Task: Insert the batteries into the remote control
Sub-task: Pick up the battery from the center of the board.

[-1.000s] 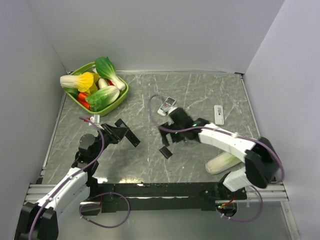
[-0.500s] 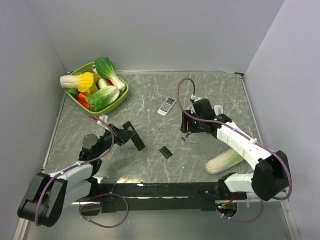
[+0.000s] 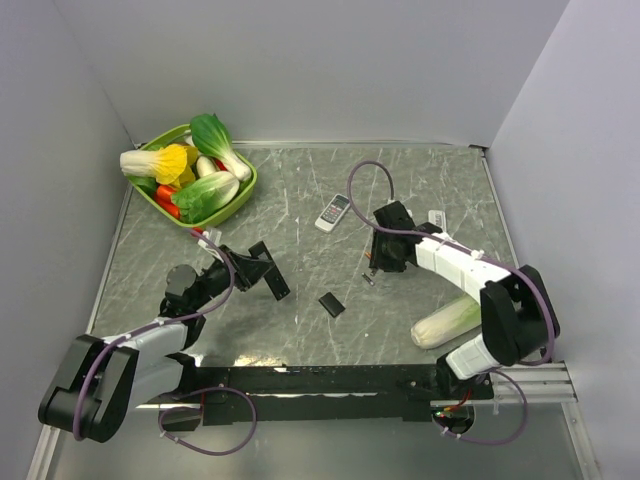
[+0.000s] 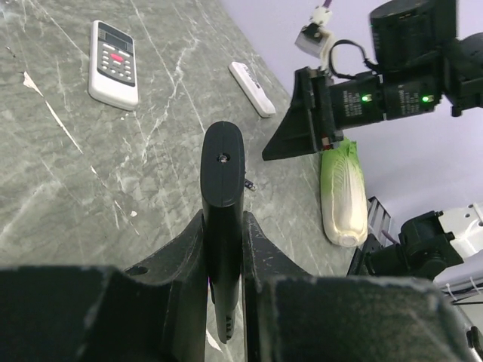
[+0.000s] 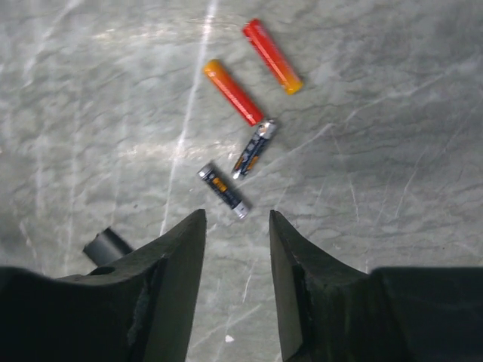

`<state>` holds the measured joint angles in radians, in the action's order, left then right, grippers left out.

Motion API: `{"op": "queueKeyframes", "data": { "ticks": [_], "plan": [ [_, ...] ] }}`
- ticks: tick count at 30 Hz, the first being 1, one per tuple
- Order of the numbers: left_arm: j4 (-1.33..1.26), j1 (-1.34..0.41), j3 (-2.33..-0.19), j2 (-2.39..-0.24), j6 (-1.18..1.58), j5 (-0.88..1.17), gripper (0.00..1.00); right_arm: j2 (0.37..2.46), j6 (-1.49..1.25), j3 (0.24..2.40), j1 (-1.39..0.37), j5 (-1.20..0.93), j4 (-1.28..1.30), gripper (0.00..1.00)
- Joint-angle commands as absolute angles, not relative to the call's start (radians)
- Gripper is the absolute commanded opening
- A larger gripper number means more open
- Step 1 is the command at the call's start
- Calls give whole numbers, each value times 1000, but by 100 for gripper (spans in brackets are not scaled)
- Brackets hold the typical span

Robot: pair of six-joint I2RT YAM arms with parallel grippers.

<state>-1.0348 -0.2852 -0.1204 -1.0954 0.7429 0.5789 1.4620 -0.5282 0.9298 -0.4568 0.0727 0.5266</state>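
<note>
My left gripper (image 4: 224,222) is shut on a black remote control (image 4: 223,170), held edge-up above the table; from above the remote (image 3: 270,273) sticks out to the right of the gripper (image 3: 250,266). Several batteries lie loose on the marble under my right gripper (image 5: 236,215). Two are orange-red (image 5: 273,56) (image 5: 233,92) and two are dark with silvery ends (image 5: 253,149) (image 5: 223,191). The nearest dark one lies just beyond the fingertips, untouched. The right jaws stand open with only bare table between them. From above, this gripper (image 3: 377,262) hovers right of centre.
A white remote (image 3: 334,211) and a slim white remote (image 3: 437,228) lie at the back. A napa cabbage (image 3: 447,322) rests near the right arm's base. A small black flat piece (image 3: 331,304) lies mid-table. A green basket (image 3: 248,188) of vegetables sits back left.
The right arm swung from the table's middle to the right and now hangs over the batteries, its jaws narrower than before. The left gripper shifted slightly right with the black remote.
</note>
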Motion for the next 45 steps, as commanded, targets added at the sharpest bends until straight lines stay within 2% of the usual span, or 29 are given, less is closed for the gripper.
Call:
{"op": "queueKeyframes", "data": {
  "ticks": [1,17,35,45],
  "plan": [
    [-1082,-298,-156,-1101,700,603,1,1515,-643,974,-448,136,531,45],
    [-1012,-318,-178,-1098,678,594,1,1632,-706,1005,-448,160,482,35],
    [-1012,-328,-176,-1089,684,598,1,1704,-723,1011,-446,233,489,32],
    [-1005,-331,-178,-1085,681,600,1,1675,-692,971,-413,226,485,31]
  ]
}}
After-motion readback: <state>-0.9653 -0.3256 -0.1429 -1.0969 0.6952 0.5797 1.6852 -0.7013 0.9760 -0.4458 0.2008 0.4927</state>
